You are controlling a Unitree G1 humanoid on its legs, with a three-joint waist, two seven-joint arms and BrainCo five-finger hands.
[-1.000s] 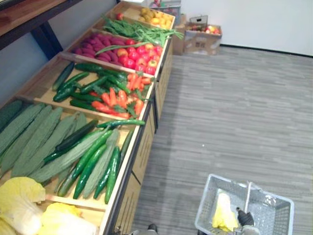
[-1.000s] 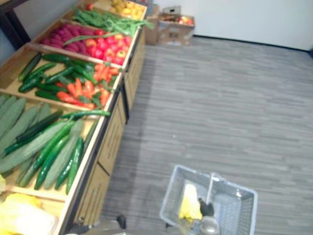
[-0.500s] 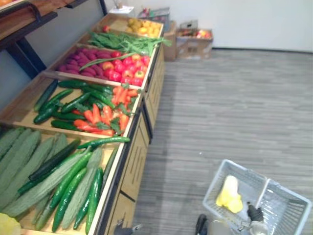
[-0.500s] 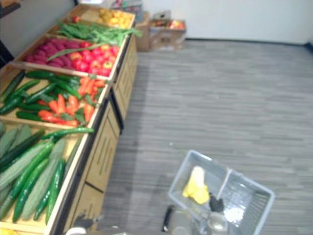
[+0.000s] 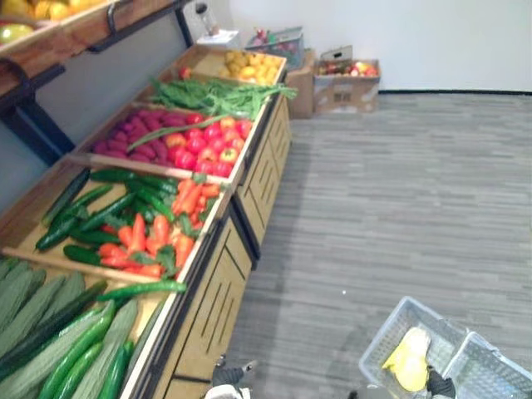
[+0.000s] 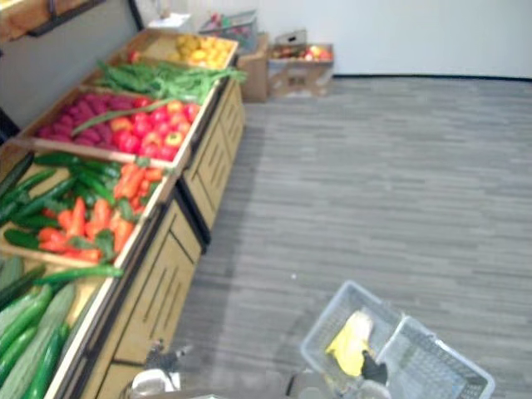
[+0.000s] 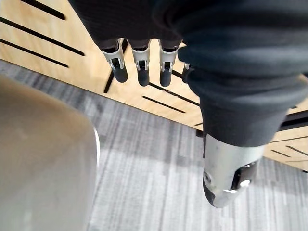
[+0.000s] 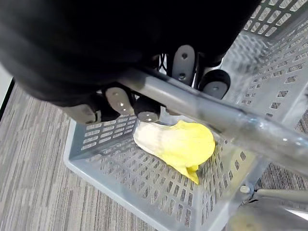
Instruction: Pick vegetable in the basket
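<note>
Right hand (image 8: 120,98) fingers clamp the basket (image 8: 120,178) handle (image 8: 202,113) — cabbage (image 8: 178,144) inside; left hand (image 7: 140,60) fingers straight.

Wears dark ribbed cover over left hand (image 7: 144,24); has silver fingers (image 7: 142,62) with dark tips, rounded silver thumb (image 7: 224,163) with small screw.

A grocery shop is indicated: produce is sorted by kind in sloped wooden crates (image 5: 100,160), with cucumbers (image 5: 91,212), carrots (image 5: 158,237) and tomatoes (image 5: 204,145). A shopping basket (image 5: 384,339) is carried, and stock boxes (image 5: 345,79) are stacked behind.
</note>
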